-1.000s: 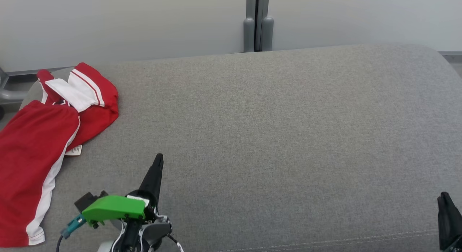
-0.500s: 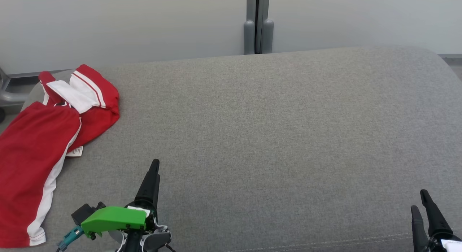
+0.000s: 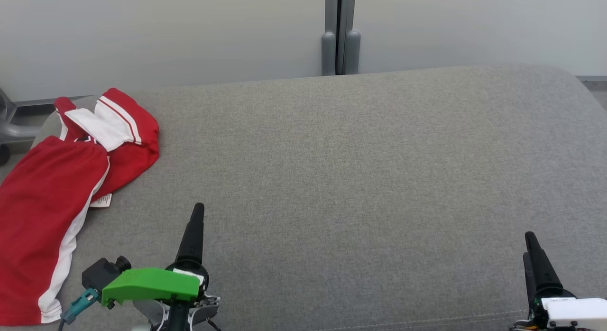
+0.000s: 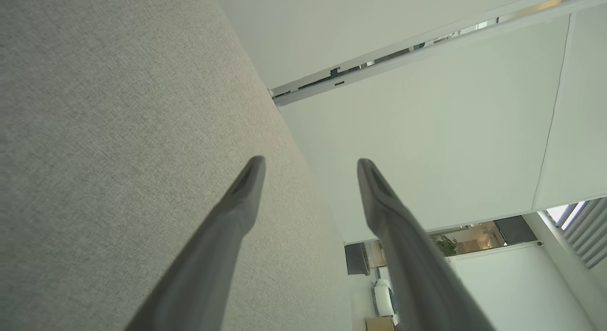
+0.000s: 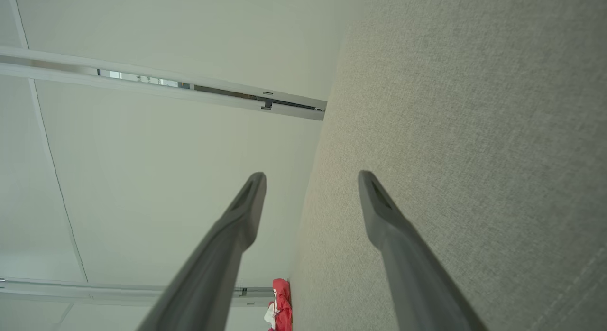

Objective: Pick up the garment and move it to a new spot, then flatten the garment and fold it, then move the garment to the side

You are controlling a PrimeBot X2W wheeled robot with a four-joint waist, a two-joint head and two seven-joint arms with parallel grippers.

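Grey cushion (image 3: pixel 332 155) spreads across the whole workspace, and every place below is given relative to it. At its near edge, towards its left end, the left gripper (image 4: pixel 310 164) hovers with its two dark fingers spread wide and nothing between them. At the near edge of its right end the right gripper (image 5: pixel 311 177) stands just as wide and just as empty. Further in, on the cushion's left end and spilling over its left side, lies the garment (image 3: pixel 52 188), red with white side stripes. It is crumpled, with its far part folded back on itself and a small care label (image 3: pixel 102 200) poking out on the cushion. Beyond the cushion's far edge stand pale wall panels (image 3: pixel 166 32) and a grey post (image 3: pixel 340 37). The pickup has not begun, so the step in hand looks like the reach. The left arm is the nearer one, and it would do well to swing towards the cushion's left end, come down with its fingers astride a raised fold, and pinch enough cloth to lift the garment clear without dragging it off the side. Compared with a second ago, both grippers have gone from slightly open to fully spread, and the right one has come further up over the near edge. The camera has tipped a little, while the garment itself looks unmoved.
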